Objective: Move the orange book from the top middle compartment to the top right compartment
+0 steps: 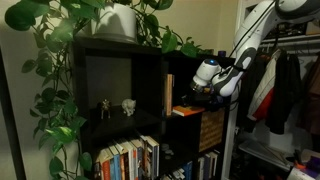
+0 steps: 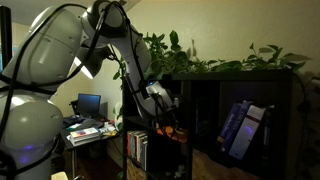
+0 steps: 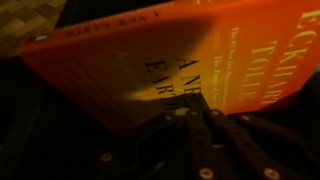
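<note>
The orange book [image 3: 200, 50] fills the wrist view, its cover with pale print facing the camera. In an exterior view it lies tilted [image 1: 185, 111] at the front of the top middle compartment [image 1: 185, 70], and it shows as an orange patch [image 2: 172, 131] under the hand. My gripper [image 3: 195, 122] has its dark fingers close together on the book's lower edge, apparently shut on it. The gripper also shows in both exterior views [image 1: 203, 97] [image 2: 163, 122]. The top right compartment [image 2: 275, 100] holds blue items [image 2: 240, 125].
A thin tan book [image 1: 168, 93] stands upright in the middle compartment. A woven basket [image 1: 211, 127] sits in the cubby below and shows in the wrist view [image 3: 30, 20]. Small figurines [image 1: 116, 107] stand in the wide cubby. Plants [image 1: 100, 20] trail over the shelf top.
</note>
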